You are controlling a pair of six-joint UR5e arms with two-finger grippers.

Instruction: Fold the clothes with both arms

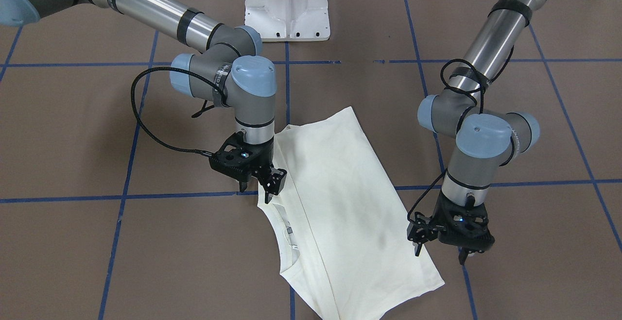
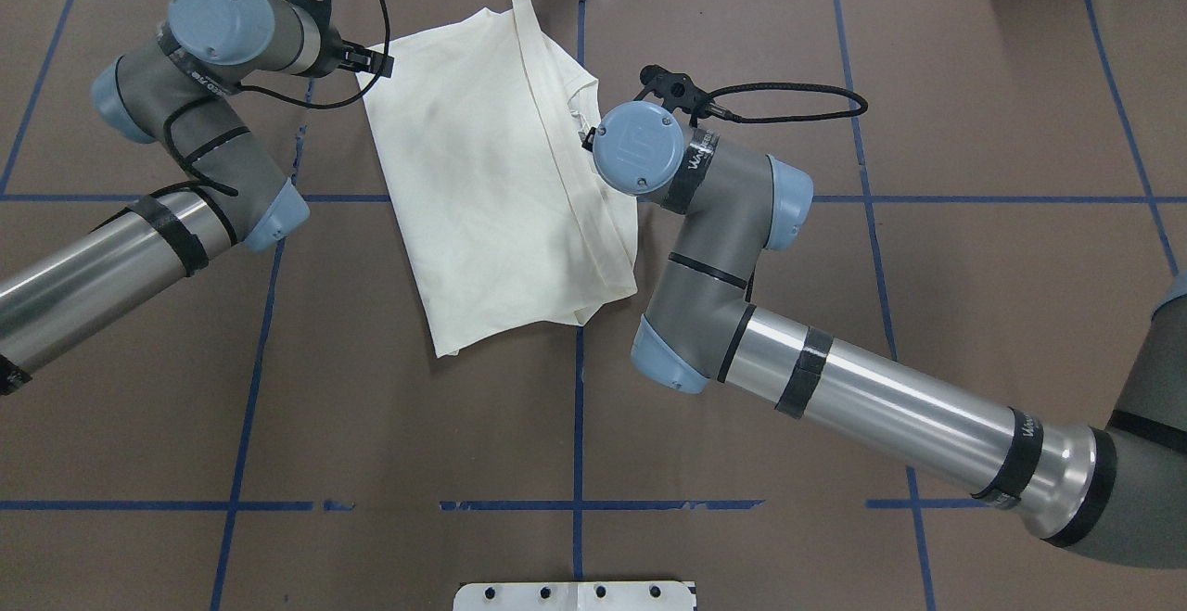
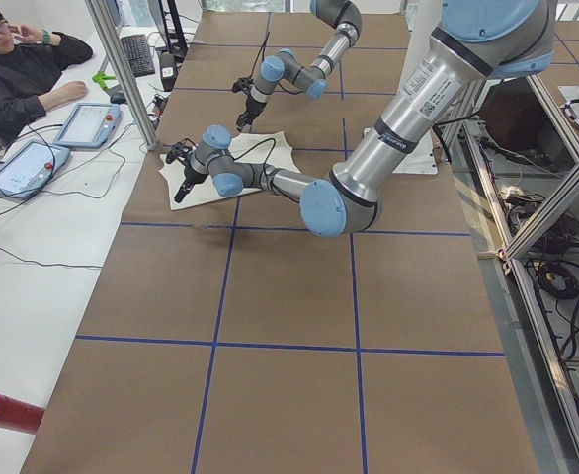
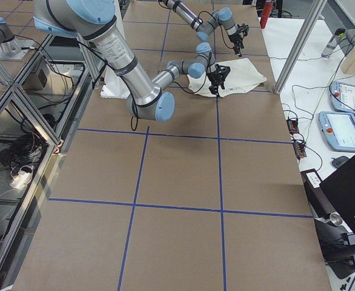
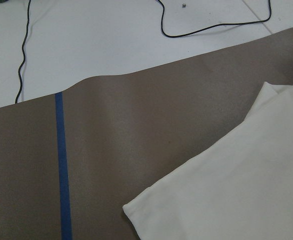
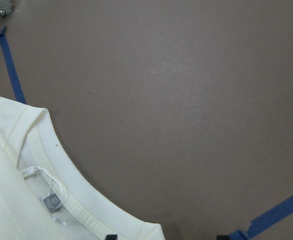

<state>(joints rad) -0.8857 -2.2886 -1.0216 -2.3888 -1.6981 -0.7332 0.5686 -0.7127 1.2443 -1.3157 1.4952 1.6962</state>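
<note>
1. Nearest you, the shirt [image 1: 340, 203] lay flat on the table [image 1: 146, 261]. It was a long narrow panel with no print showing, and its long axis ran on a slant from your edge away toward the robot.
2. Right there at the near end, the left gripper [image 1: 440, 256] hung at the long edge on the robot's left. Its jaws were spread wide with nothing in them, one finger over cloth and the other over bare table. The shirt lay off to that gripper's right. I could not tell whether the tips touched down.
3. Farther from you, the right gripper [image 1: 256, 189] stood at the opposite long edge, just past the collar [image 1: 281, 232]. It was parted and empty too, and its wrist view showed one tip over the neckband and one off it.
4. So you had the cloth between the two grippers, each nearer its own edge. They were staggered along the axis, not level across it, and by my read the next pinch turned on that stagger.
5. Farthest off, the white pedestal [image 1: 286, 9] stood well apart from the shirt.
</note>
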